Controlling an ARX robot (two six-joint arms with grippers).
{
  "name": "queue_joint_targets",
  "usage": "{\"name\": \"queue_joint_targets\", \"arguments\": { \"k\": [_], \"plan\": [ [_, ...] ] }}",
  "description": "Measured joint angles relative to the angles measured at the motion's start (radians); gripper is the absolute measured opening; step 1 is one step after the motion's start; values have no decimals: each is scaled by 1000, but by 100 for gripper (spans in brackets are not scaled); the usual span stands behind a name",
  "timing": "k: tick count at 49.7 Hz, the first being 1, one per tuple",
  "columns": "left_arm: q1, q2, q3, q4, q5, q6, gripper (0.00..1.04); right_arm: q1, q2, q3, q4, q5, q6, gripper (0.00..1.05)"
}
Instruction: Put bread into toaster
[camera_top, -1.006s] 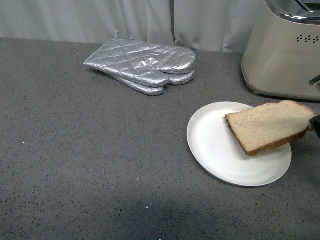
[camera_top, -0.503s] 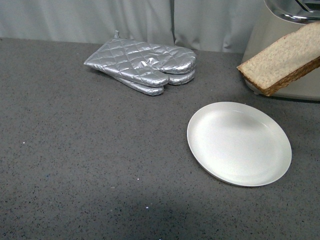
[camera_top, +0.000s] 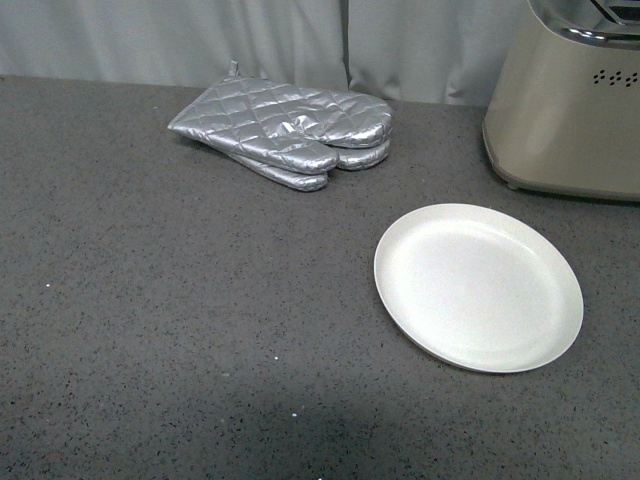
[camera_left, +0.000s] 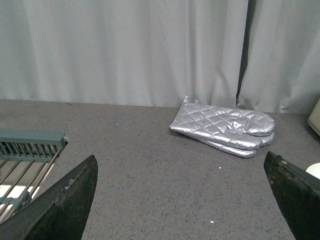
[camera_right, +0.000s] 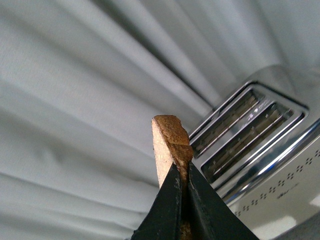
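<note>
Bread (camera_right: 169, 142) is held edge-on, clamped in the jaws of the right gripper (camera_right: 182, 172), raised before the slots of the toaster (camera_right: 265, 150) at the far right corner of the table (camera_top: 150, 300). The left gripper (camera_left: 180, 157) is held with jaws spread wide.

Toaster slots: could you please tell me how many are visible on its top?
2: one slot nearer the curtain, the other beside it, both in the toaster top.
</note>
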Motion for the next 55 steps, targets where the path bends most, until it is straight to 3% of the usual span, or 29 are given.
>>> {"name": "queue_joint_targets", "arguments": {
  "k": [30, 55],
  "plan": [
    [0, 0, 0, 0, 0, 0, 98, -12, 37, 158, 0, 391, -291, 1],
    [0, 0, 0, 0, 0, 0, 98, -5, 206, 229, 31, 545, -355, 1]
  ]
}}
